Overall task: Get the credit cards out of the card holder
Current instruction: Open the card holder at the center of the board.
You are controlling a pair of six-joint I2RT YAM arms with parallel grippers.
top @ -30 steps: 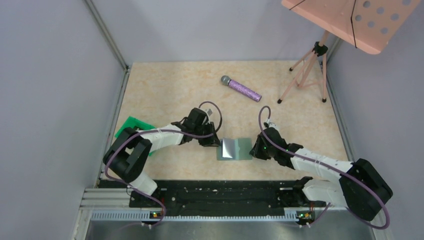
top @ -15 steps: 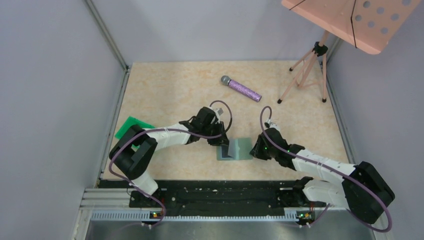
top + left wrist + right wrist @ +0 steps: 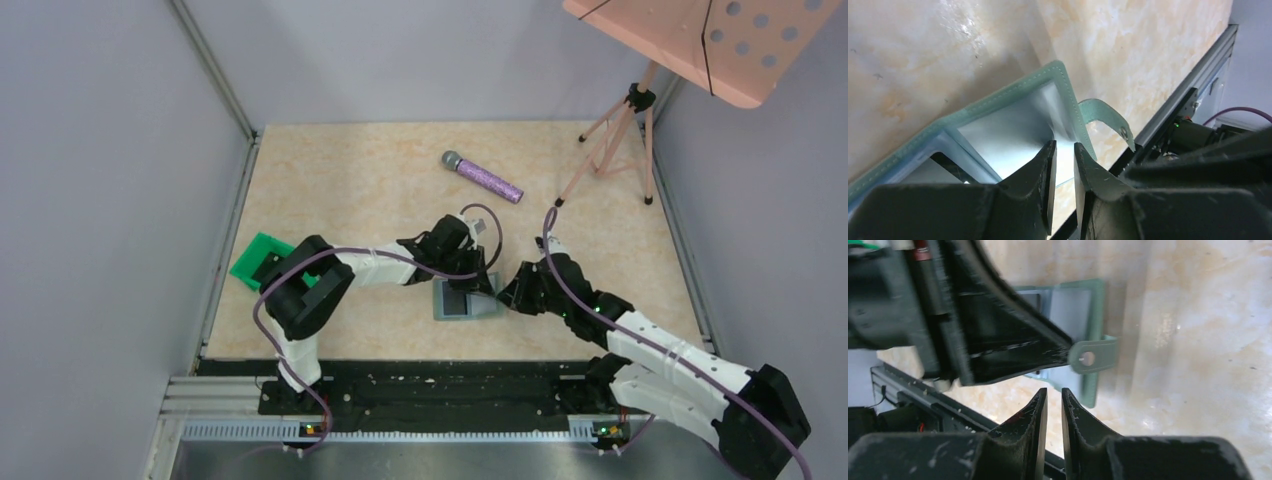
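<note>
The grey-green card holder (image 3: 445, 312) lies open near the table's front middle. A dark credit card (image 3: 458, 302) shows in its left half. My left gripper (image 3: 486, 283) reaches across the right half. In the left wrist view the left gripper (image 3: 1063, 147) is shut to a narrow slit, with nothing between the jaws. Its tips are at the raised pale inner panel (image 3: 1008, 130), beside the snap strap (image 3: 1108, 117). My right gripper (image 3: 509, 297) is just right of the holder. In the right wrist view it (image 3: 1051, 391) is shut and empty above bare table, short of the holder's green edge (image 3: 1094, 305).
A purple microphone (image 3: 483, 178) lies at the back middle. A pink music stand's tripod (image 3: 610, 150) stands at the back right. A bright green sheet (image 3: 256, 258) lies by the left wall. A black rail (image 3: 430, 395) runs along the front edge.
My left gripper has swept from left of the holder over to its right half, flipping the pale flap across and baring the dark card. The right arm shifted slightly back and up.
</note>
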